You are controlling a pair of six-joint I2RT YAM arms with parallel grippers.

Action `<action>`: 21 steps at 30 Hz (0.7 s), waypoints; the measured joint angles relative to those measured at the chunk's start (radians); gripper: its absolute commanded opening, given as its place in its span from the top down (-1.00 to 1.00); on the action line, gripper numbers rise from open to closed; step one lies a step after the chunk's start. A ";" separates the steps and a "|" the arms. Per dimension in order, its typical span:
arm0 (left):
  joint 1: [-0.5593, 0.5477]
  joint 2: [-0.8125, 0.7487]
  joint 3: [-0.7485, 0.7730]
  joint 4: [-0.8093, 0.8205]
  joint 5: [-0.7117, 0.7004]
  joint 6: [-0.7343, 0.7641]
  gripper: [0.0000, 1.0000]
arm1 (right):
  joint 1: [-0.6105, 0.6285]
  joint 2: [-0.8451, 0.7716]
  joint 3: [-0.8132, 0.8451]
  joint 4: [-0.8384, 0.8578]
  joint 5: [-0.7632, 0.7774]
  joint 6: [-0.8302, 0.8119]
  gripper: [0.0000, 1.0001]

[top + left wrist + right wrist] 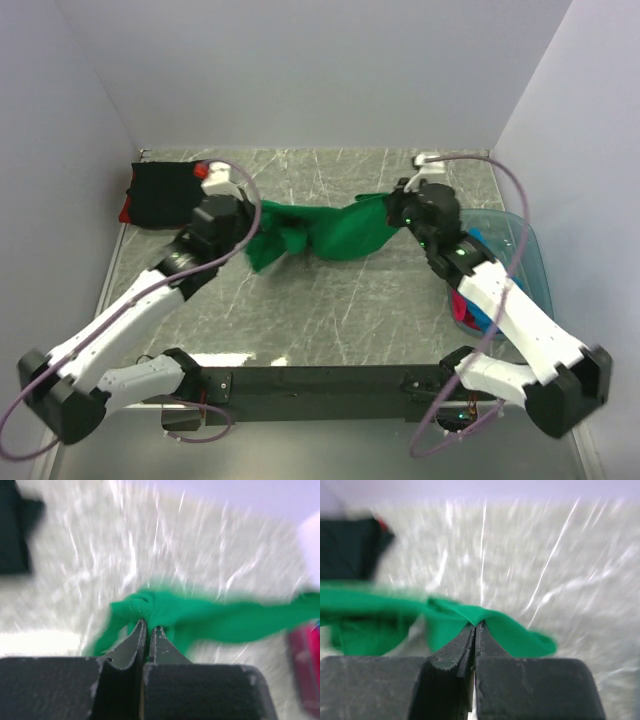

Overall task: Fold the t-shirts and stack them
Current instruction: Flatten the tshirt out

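Note:
A bright green t-shirt [335,232] hangs bunched and stretched between my two grippers over the middle of the table. My left gripper [149,623] is shut on the cloth at its left end [150,607]. At the right end [485,615], my right gripper [476,624] is shut on a fold of the same shirt. In the top view the left gripper [250,232] and the right gripper [398,212] sit at the shirt's two ends. A folded black t-shirt [165,192] lies at the back left on a red one [125,213].
A translucent blue tub [520,260] stands at the right behind my right arm, with pink, red and blue cloth [468,305] in it. The grey marbled table [330,310] has walls at the back and both sides.

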 measured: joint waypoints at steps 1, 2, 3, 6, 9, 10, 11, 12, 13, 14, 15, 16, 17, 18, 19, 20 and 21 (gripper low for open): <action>0.011 -0.032 0.029 -0.010 -0.009 0.011 0.99 | -0.001 -0.034 0.016 -0.012 0.013 -0.009 1.00; 0.022 -0.060 0.058 -0.024 -0.021 0.019 0.99 | 0.000 -0.085 0.035 -0.024 0.031 -0.021 1.00; 0.032 -0.079 0.079 -0.028 -0.030 0.025 0.94 | 0.000 -0.117 0.044 -0.031 0.043 -0.027 1.00; 0.103 -0.101 0.119 -0.032 -0.041 0.057 -0.02 | -0.002 -0.223 0.051 -0.050 0.077 -0.043 1.00; 0.191 -0.046 0.153 -0.040 -0.062 0.063 -0.44 | -0.009 -0.262 0.047 -0.066 0.100 -0.045 1.00; 0.203 -0.016 0.161 -0.043 -0.073 0.061 -0.49 | -0.010 -0.264 0.039 -0.064 0.107 -0.045 1.00; 0.210 0.016 0.163 -0.044 -0.078 0.060 -0.56 | -0.011 -0.261 0.021 -0.061 0.113 -0.043 1.00; 0.211 0.056 0.156 -0.047 -0.076 0.058 -0.58 | -0.012 -0.254 -0.005 -0.062 0.117 -0.039 1.00; 0.209 0.082 0.138 -0.046 -0.073 0.050 -0.61 | -0.015 -0.243 -0.031 -0.061 0.117 -0.034 1.00; 0.202 0.099 0.108 -0.041 -0.070 0.043 -0.63 | -0.021 -0.227 -0.067 -0.061 0.117 -0.026 1.00; 0.192 0.106 0.060 -0.048 -0.068 0.037 -0.64 | -0.029 -0.208 -0.103 -0.064 0.117 -0.018 1.00; 0.176 0.105 0.015 -0.055 -0.068 0.027 -0.65 | -0.039 -0.178 -0.138 -0.066 0.116 -0.010 1.00; 0.160 0.104 -0.019 -0.072 -0.067 0.016 -0.64 | -0.045 -0.143 -0.168 -0.066 0.117 -0.002 1.00; 0.140 0.101 -0.051 -0.069 -0.066 0.007 -0.63 | -0.050 -0.114 -0.191 -0.071 0.117 0.004 1.00; 0.123 0.097 -0.078 -0.074 -0.063 -0.003 -0.61 | -0.055 -0.082 -0.212 -0.075 0.116 0.008 1.00; 0.100 0.091 -0.105 -0.077 -0.062 -0.014 -0.60 | -0.063 -0.052 -0.225 -0.079 0.115 0.012 1.00; 0.075 0.083 -0.129 -0.080 -0.062 -0.027 -0.59 | -0.071 -0.027 -0.231 -0.080 0.113 0.013 1.00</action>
